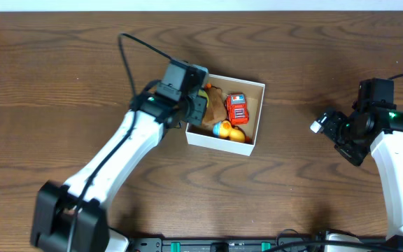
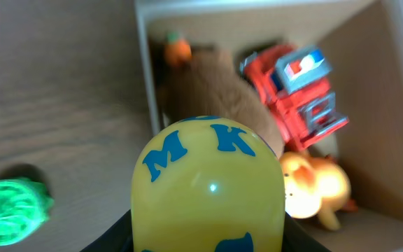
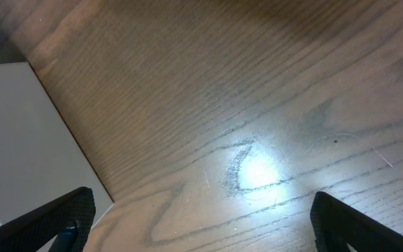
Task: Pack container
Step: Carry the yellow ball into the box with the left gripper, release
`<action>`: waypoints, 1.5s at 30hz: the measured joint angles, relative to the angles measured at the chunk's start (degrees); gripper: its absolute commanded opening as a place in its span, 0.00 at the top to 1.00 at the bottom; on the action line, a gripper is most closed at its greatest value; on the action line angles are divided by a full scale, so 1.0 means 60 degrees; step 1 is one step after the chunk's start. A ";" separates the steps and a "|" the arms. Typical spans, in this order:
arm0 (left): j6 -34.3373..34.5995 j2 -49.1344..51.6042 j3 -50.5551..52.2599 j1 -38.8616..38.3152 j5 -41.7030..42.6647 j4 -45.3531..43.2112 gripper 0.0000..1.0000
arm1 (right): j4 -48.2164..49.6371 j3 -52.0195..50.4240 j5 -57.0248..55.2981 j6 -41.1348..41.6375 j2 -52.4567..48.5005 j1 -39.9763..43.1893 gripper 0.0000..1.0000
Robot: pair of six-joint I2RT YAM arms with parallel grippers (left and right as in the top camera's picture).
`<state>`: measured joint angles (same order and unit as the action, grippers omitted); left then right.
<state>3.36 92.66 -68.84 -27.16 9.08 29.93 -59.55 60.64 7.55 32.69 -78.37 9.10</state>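
White container (image 1: 219, 142): one truck (image 1: 238, 108), one plush, one rubber duck.

White arms (image 1: 117, 157), blk joints (image 1: 178, 78), cables (image 1: 127, 54)

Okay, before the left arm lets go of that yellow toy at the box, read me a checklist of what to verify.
1. Grip: left end effector shut on the yellow toy: ok.
2. Toy over the inside of the container: cannot tell; it hangs right at one wall.
3. Landing room: cannot tell; brown plush, red truck and rubber duck crowd the floor.
4. Right end effector clear of the box: ok; open, off to the side over the table.
5. Container flat, open side up: ok.
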 measured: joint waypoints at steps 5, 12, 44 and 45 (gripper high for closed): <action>-0.0084 0.0412 0.0004 -0.0168 0.0055 0.0076 0.26 | 0.0007 0.0000 0.0000 0.0000 0.0000 0.0000 0.01; -0.0033 -0.0244 0.0004 -0.0171 0.0142 0.0663 0.07 | 0.0004 -0.0004 0.0000 0.0000 0.0000 0.0000 0.01; -0.0062 0.0911 -0.0066 -0.0488 -0.0503 0.0980 0.81 | 0.0004 -0.0004 0.0004 0.0000 0.0000 0.0000 0.01; -0.0058 0.1005 -0.0066 -0.0514 -0.0495 0.0976 0.81 | 0.0000 -0.0004 0.0000 0.0000 0.0000 0.0000 0.01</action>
<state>3.01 98.70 -69.23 -30.24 6.11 35.79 -59.55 60.62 7.55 32.69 -78.37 9.10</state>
